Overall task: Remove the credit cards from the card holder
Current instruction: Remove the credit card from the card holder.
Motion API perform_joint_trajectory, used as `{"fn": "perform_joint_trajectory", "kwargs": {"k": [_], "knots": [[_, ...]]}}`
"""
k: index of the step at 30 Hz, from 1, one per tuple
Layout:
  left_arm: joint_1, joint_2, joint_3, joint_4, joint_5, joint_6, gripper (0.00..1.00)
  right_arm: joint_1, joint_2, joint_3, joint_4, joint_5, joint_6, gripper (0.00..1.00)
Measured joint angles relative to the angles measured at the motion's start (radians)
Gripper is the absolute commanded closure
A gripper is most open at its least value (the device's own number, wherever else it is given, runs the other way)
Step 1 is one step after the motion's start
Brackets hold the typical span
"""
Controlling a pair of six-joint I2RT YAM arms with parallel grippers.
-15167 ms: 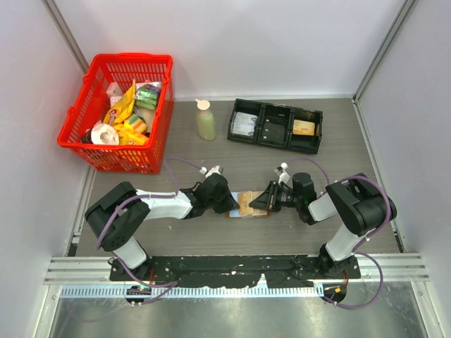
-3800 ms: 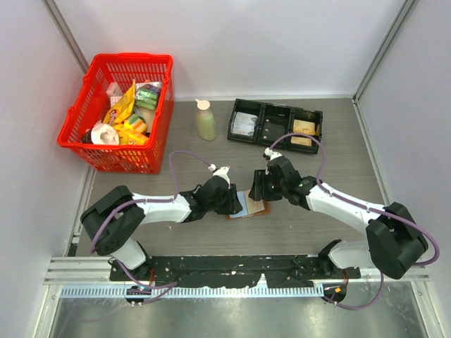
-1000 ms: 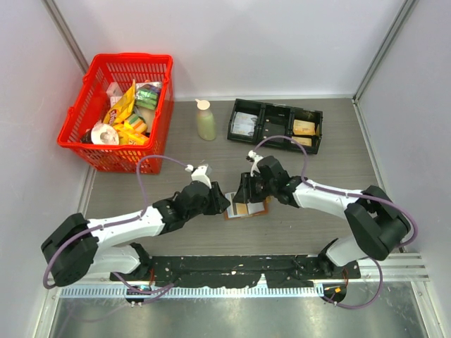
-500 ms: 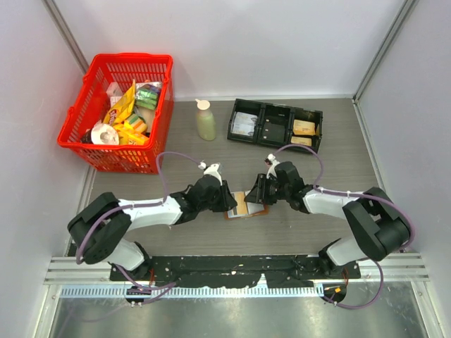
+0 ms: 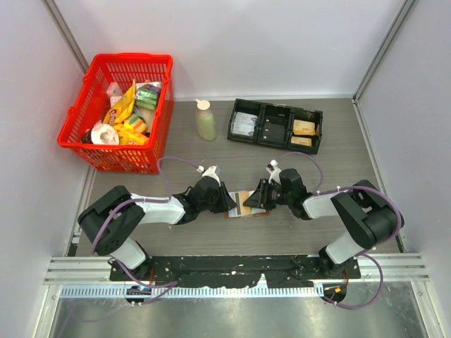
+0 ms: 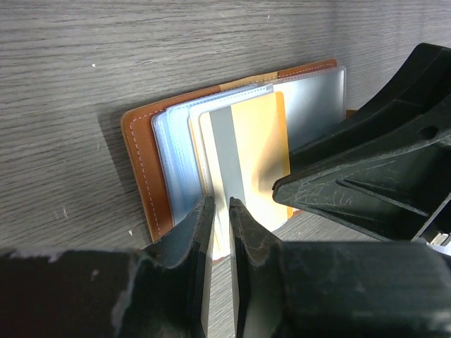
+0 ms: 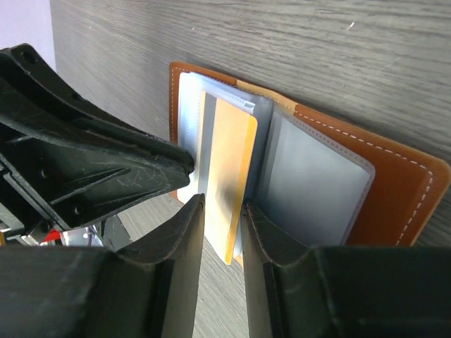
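Observation:
The brown card holder (image 5: pixel 246 206) lies open on the table between my two grippers. The left wrist view shows its brown cover (image 6: pixel 141 169) and pale blue-grey pockets. An orange-yellow credit card (image 6: pixel 257 148) with a grey stripe sticks partway out of a pocket. My left gripper (image 6: pixel 220 208) is at the holder's near edge, with its jaws almost together on the pale sleeve edge. My right gripper (image 7: pixel 220 210) is narrowly open, and the free end of the card (image 7: pixel 231 162) lies between its jaws. The holder's right half (image 7: pixel 394 190) lies flat.
A black three-compartment tray (image 5: pixel 275 125) stands at the back, with tan flat items (image 5: pixel 304 127) in its right compartment. A green bottle (image 5: pixel 206 121) stands left of it. A red basket (image 5: pixel 120 109) of packets sits at the back left. The two grippers (image 5: pixel 227 202) (image 5: pixel 255 199) nearly touch.
Over the last second both arms shifted around the holder. The right gripper stayed at the holder's right end, and its jaws now straddle the card.

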Motion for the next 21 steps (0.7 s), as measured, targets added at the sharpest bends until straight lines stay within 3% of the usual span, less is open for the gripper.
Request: {"fn": "perform_joint_trajectory", "kwargs": {"k": [11, 18, 21], "knots": [[0.0, -0.001, -0.006, 0.007, -0.002, -0.006, 0.84, -0.046, 0.0, -0.069, 0.154, -0.081, 0.057, 0.81], [0.0, -0.006, -0.006, -0.001, -0.003, -0.005, 0.85, -0.059, 0.0, -0.097, 0.262, -0.127, 0.103, 0.98], [0.0, -0.007, -0.006, -0.001, -0.003, -0.005, 0.91, -0.061, 0.001, -0.098, 0.281, -0.134, 0.108, 0.99]]}}
